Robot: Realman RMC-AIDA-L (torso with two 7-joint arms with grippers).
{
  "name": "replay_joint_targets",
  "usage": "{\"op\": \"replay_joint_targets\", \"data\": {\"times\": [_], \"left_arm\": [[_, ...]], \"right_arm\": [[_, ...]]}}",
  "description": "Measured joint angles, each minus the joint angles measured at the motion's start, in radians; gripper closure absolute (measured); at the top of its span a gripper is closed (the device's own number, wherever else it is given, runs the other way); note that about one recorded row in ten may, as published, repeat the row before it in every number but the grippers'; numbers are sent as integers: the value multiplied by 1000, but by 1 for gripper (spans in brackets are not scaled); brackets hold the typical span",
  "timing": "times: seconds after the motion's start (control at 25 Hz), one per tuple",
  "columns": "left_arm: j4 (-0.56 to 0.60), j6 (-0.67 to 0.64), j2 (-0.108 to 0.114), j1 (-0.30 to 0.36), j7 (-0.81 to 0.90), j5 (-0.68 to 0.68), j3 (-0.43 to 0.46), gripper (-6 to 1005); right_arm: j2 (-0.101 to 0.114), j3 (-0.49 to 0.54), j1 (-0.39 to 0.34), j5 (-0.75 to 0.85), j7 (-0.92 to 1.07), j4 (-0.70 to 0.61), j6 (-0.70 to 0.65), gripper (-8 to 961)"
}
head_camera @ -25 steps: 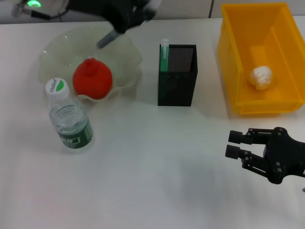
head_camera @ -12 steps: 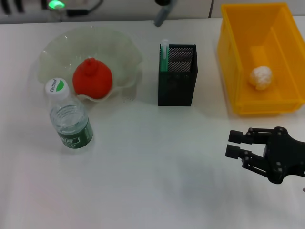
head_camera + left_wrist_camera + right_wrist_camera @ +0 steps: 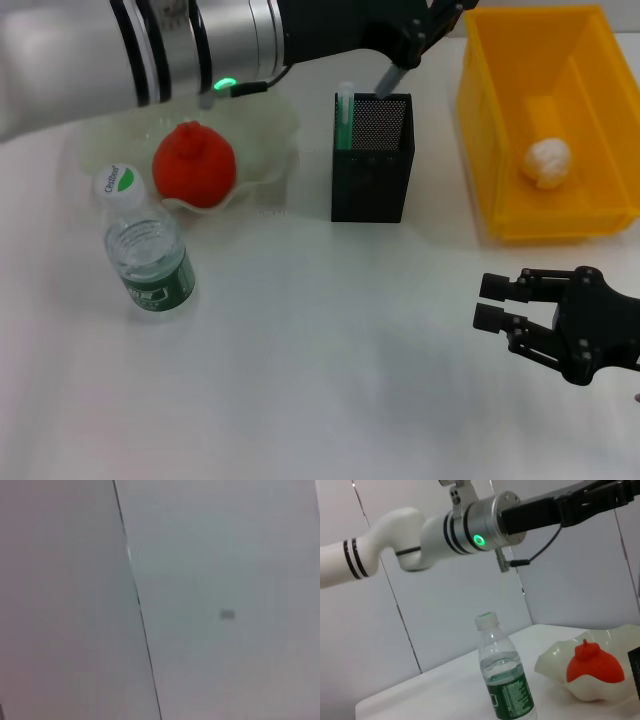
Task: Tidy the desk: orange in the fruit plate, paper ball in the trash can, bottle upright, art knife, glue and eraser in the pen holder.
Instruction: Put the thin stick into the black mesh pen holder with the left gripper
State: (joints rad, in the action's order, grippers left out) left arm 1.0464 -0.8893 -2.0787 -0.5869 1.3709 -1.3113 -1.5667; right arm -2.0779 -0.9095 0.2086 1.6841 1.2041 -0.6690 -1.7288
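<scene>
Where half a second ago only the knife's tip showed at the top edge, the left gripper (image 3: 425, 25) now grips the knife (image 3: 388, 78) over the pen holder (image 3: 373, 157) (tip at its rim). The right gripper (image 3: 492, 302) rests open, unmoved, above the surface (image 3: 320, 380).

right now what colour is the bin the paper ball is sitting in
Yellow. The bin holding the white paper ball shows best in the head view.
</scene>
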Motion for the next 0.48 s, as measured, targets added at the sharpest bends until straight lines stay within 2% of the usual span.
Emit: {"op": "replay_joint_targets", "data": {"times": [0.04, 0.2, 0.28, 0.4, 0.48], "left_arm": [[0, 0, 0, 0, 0, 0, 0, 842], [-179, 0, -1, -60, -125, 124, -3, 844], [-195, 1, -1, -65, -140, 140, -4, 844], [-307, 2, -1, -97, -227, 245, -5, 843], [-325, 0, -1, -101, -246, 263, -8, 842]], "right_arm": [[0, 0, 0, 0, 0, 0, 0, 487], [1, 0, 0, 0, 0, 0, 1, 480], [1, 0, 0, 0, 0, 0, 2, 477], [1, 0, 1, 0, 0, 0, 3, 472], [1, 0, 1, 0, 0, 0, 3, 469]]}}
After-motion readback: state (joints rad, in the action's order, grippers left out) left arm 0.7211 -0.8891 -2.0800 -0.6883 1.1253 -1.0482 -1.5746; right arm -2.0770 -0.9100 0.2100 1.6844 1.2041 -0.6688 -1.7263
